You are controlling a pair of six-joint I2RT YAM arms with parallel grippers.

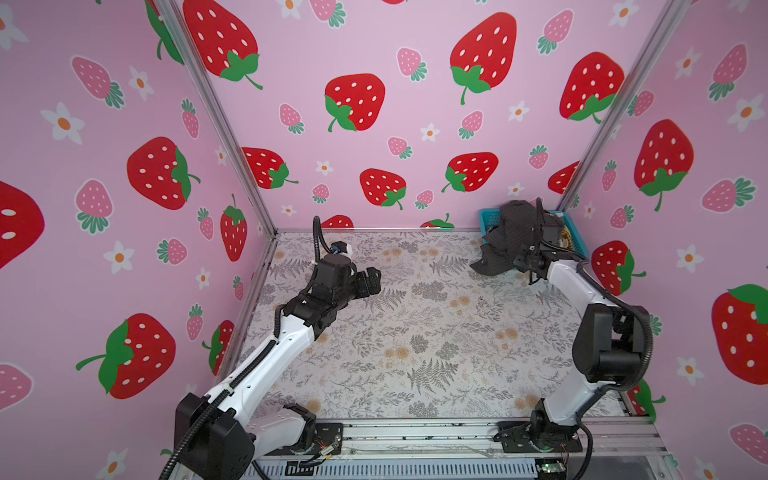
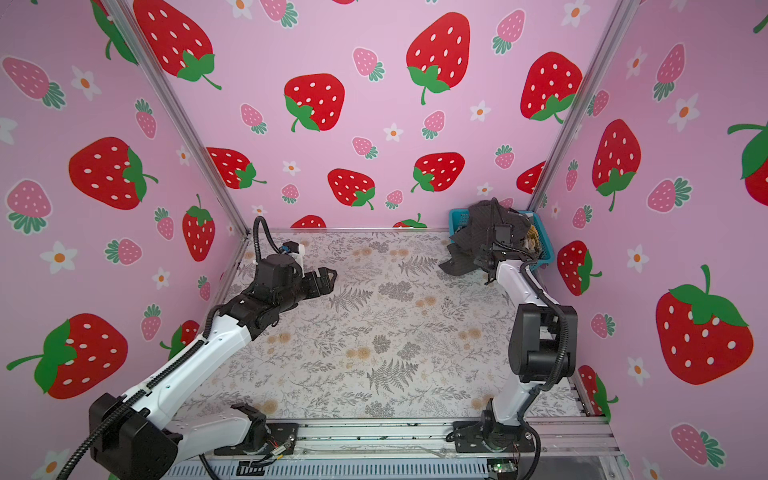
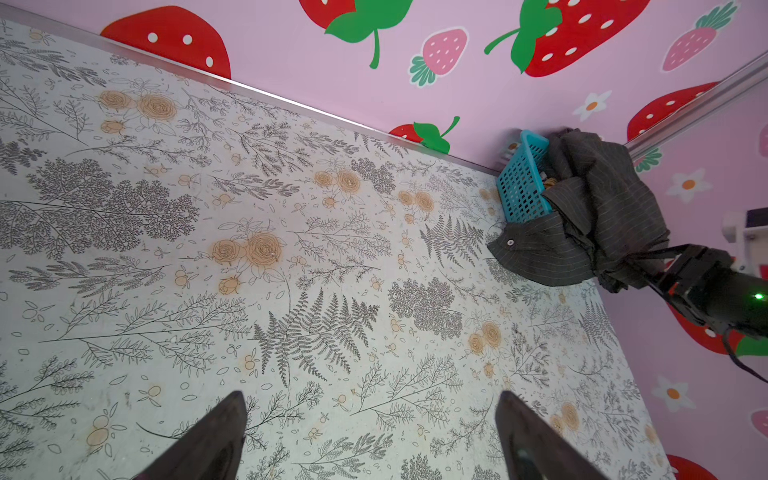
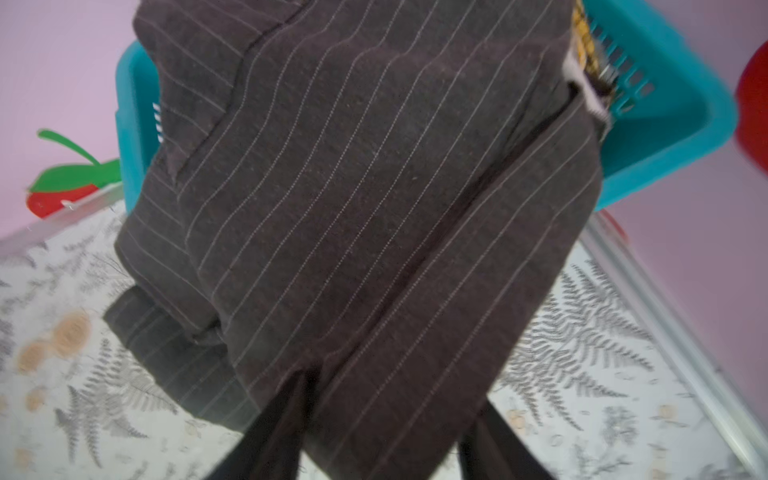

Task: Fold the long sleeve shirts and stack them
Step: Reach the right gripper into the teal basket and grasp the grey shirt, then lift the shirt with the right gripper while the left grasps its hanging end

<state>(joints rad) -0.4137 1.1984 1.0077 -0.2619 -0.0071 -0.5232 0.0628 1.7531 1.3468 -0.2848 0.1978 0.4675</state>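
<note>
Left wrist view shows the left tool (image 3: 370,436) with its fingers spread wide and nothing between them, only bare printed desk (image 3: 291,249) beneath. In a top view this tool (image 1: 374,282) hovers over the far-left part of the desk, pointing toward the middle, which I judge a waiting pose for a second hold once a shirt arrives. The middle and near side of the desk carry no cloth, so there is broad room to spread and fold, bounded by the metal rail (image 1: 374,229) along the far edge and the walls at both sides. In the far-right corner the teal basket (image 1: 488,216) stands against the back wall, and the charcoal pinstripe shirt (image 1: 507,237) is heaped over its rim, spilling out so that a buttoned cuff (image 3: 528,249) rests on the desk just beside it. A mustard plaid shirt (image 4: 582,37) shows inside the basket under the dark one. The right tool (image 4: 382,440) stands at the shirt's hanging part, jaws about half open and closing, with a fold of pinstriped cloth between them. In the left wrist view the cloth draws to a bunch at its tip, so it looks about to be gripped, probably to drag the shirt out toward the open middle. The corner is tight, and I judge the cloth could snag the rim or pull the basket along.
</note>
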